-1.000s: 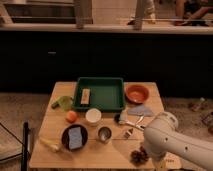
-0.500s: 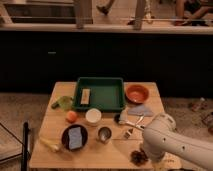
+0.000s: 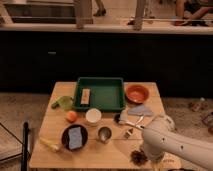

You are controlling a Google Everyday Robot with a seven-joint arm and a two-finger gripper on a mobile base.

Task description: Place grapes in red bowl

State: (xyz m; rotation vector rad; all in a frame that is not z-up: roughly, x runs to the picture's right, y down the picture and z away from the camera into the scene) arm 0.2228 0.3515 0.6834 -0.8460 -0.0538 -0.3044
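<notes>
The grapes, a dark reddish-purple cluster, lie on the wooden table near its front right edge. The red bowl sits at the table's back right, next to the green tray. My white arm reaches in from the lower right and bends over the grapes. The gripper is down at the grapes, just to their right, mostly hidden under the arm.
A green tray holds a small box. A white cup, metal cup, orange, dark plate with a sponge, banana, green item, cloth and utensils stand around.
The arm's elbow has swung a little left and lower over the grapes. The grapes stay on the table.
</notes>
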